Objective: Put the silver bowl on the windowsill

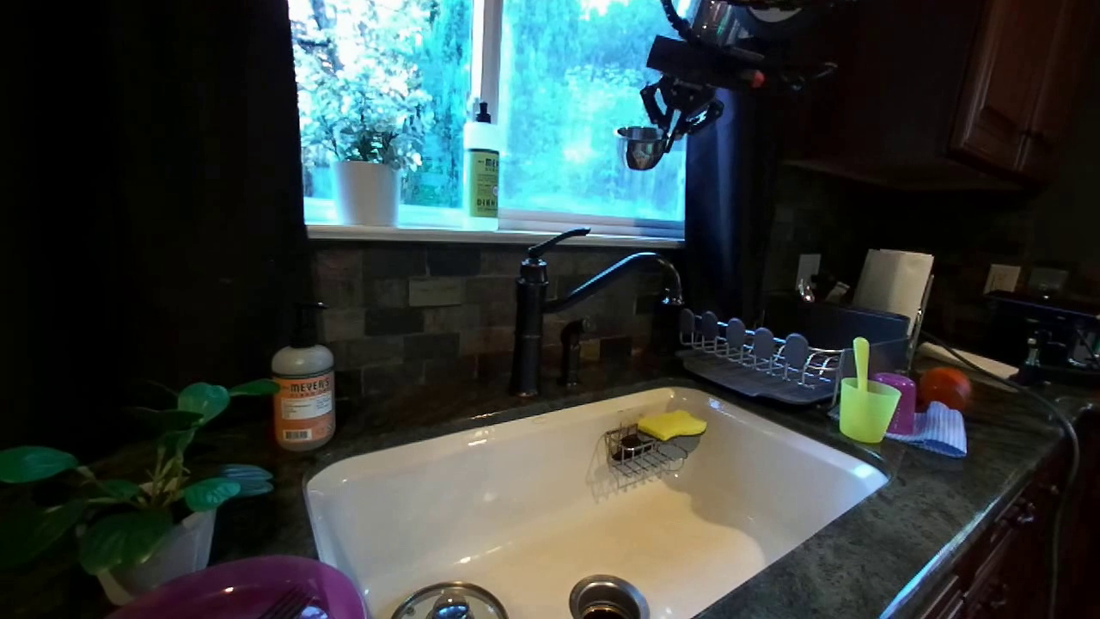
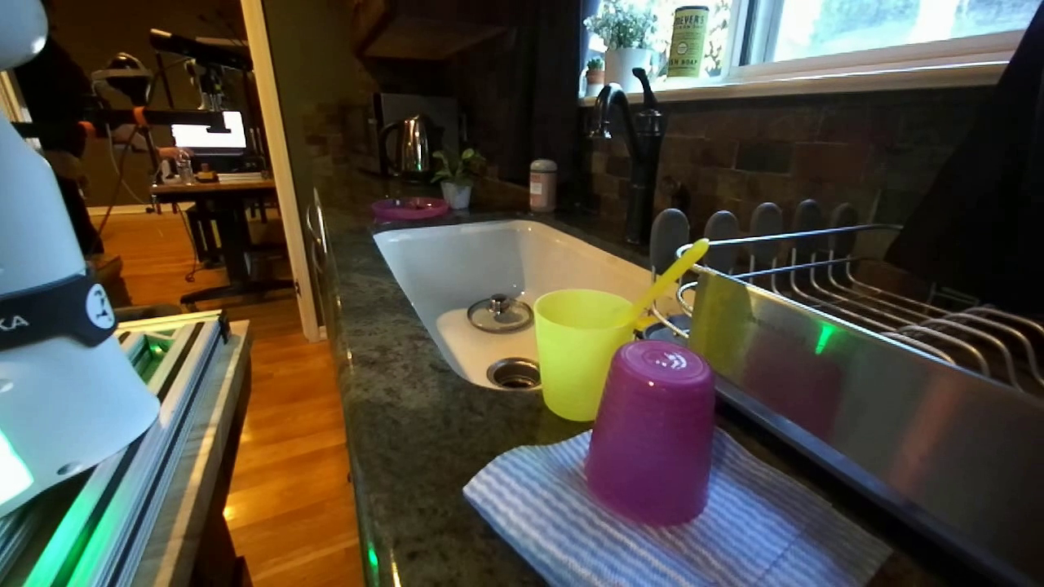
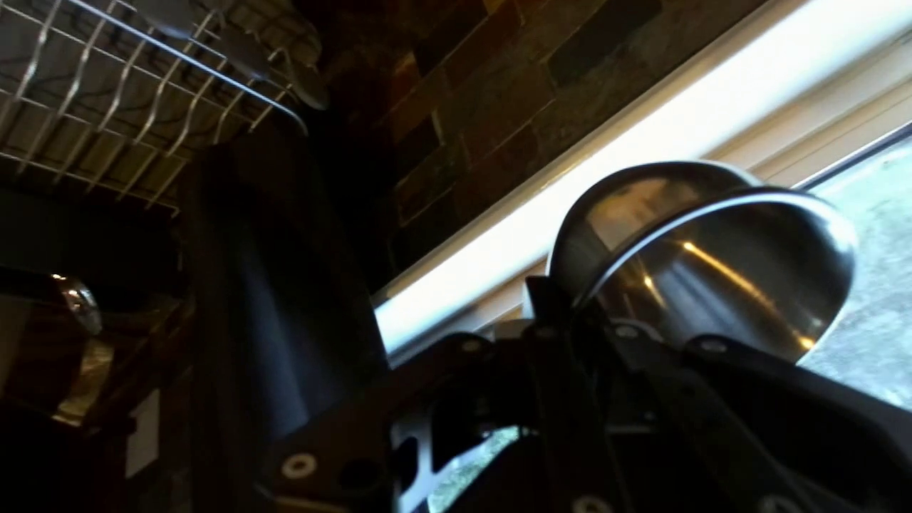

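Observation:
The silver bowl (image 1: 643,153) hangs in the air at the right part of the window, upright or nearly so, higher than the ledge. My gripper (image 1: 671,137) is shut on its rim. In the wrist view the silver bowl (image 3: 727,278) is held by its near edge between the fingertips (image 3: 559,303), with its shiny inside showing. The windowsill (image 1: 593,238) is a pale ledge under the window. It also shows in an exterior view (image 2: 832,85) and as a bright diagonal strip in the wrist view (image 3: 613,171), apart from the bowl. Bowl and gripper are out of view in that exterior view.
On the sill stand a white plant pot (image 1: 367,193) and a soap bottle (image 1: 482,176) toward the left. The black faucet (image 1: 531,327) rises in front of the sill. A dark curtain (image 1: 726,189) borders the window's right side. A dish rack (image 1: 765,352) stands below.

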`<action>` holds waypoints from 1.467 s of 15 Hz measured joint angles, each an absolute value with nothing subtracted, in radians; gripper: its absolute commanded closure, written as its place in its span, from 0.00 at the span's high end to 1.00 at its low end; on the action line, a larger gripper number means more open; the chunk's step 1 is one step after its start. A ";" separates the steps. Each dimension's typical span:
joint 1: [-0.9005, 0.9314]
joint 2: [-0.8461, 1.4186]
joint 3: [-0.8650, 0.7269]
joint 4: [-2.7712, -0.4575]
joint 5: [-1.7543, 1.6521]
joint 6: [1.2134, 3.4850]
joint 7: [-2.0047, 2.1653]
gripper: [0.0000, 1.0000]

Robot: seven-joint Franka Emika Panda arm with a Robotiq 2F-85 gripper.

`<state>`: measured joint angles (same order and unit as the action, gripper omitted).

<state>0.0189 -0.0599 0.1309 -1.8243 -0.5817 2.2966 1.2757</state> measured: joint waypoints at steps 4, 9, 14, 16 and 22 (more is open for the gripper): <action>0.032 0.086 0.127 -1.606 -0.481 2.097 1.327 0.07; 0.049 0.109 0.109 -1.580 -0.479 2.087 1.328 0.02; 0.072 0.163 0.082 -1.549 -0.454 2.028 1.471 0.02; 0.076 0.202 0.076 -1.523 -0.413 2.030 1.498 0.02; 0.087 0.329 0.052 -1.389 -0.290 2.046 1.504 0.02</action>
